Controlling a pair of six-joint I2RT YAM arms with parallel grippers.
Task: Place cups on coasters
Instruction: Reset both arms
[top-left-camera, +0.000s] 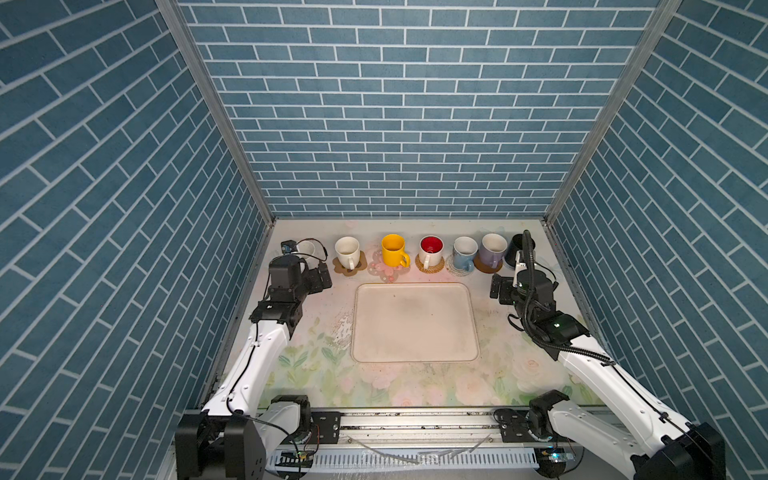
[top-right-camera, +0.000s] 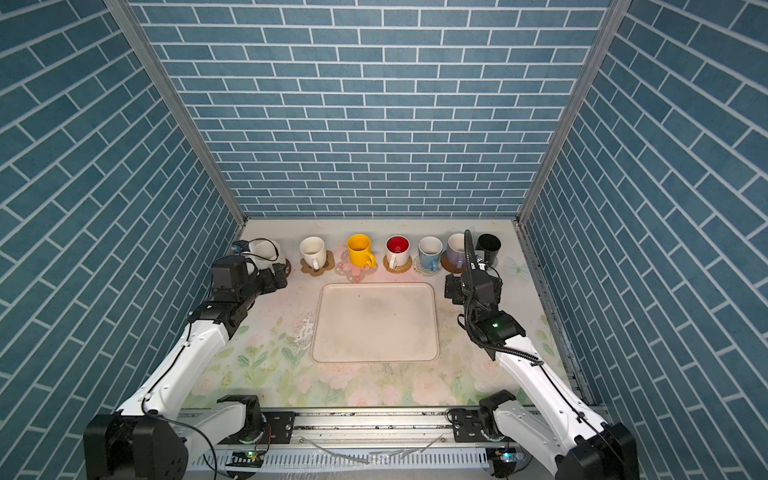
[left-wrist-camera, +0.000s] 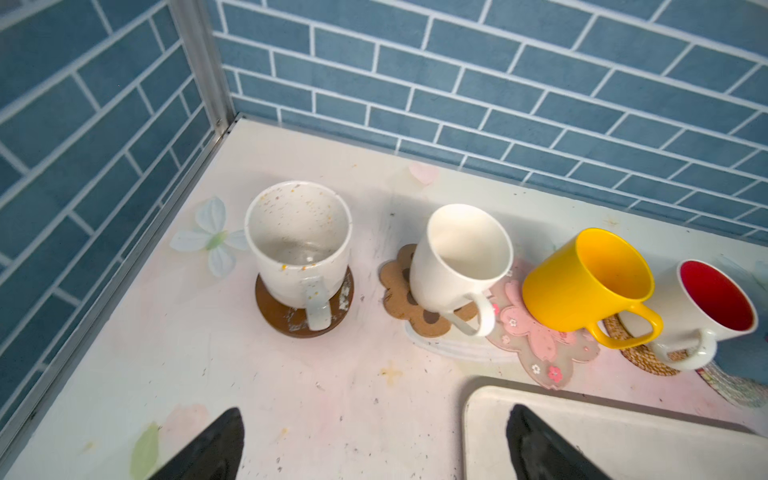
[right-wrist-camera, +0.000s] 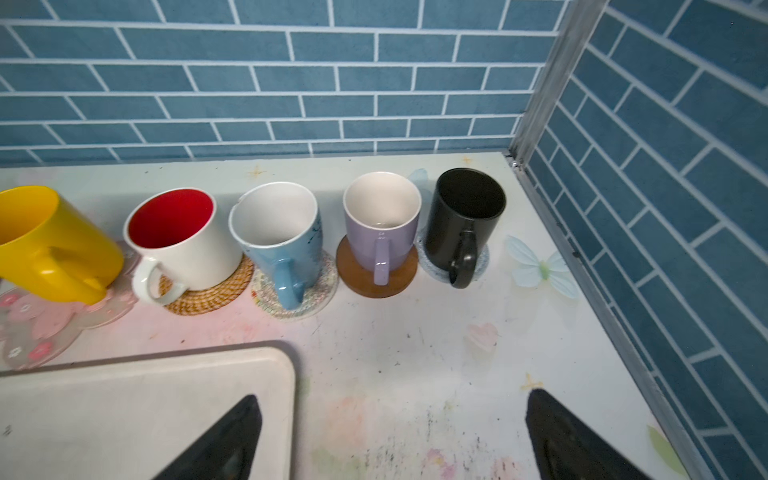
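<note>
Both sets of jaws hang spread and empty: left gripper (left-wrist-camera: 374, 409), right gripper (right-wrist-camera: 392, 395). Across mid-frame, cups (right-wrist-camera: 380, 224) stand on coasters (right-wrist-camera: 208, 299). I judge them rigid, slick and breakable, so I'd pinch the rim wall beside the handle.

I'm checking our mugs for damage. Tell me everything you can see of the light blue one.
The light blue mug stands upright on a pale woven round coaster, between the red-lined white mug and the lavender mug. It looks like glossy ceramic: blue outside with a faint dark drawing on one side, white and empty inside. Its rim has a small chipped notch. The blue loop handle points to the front.
</note>
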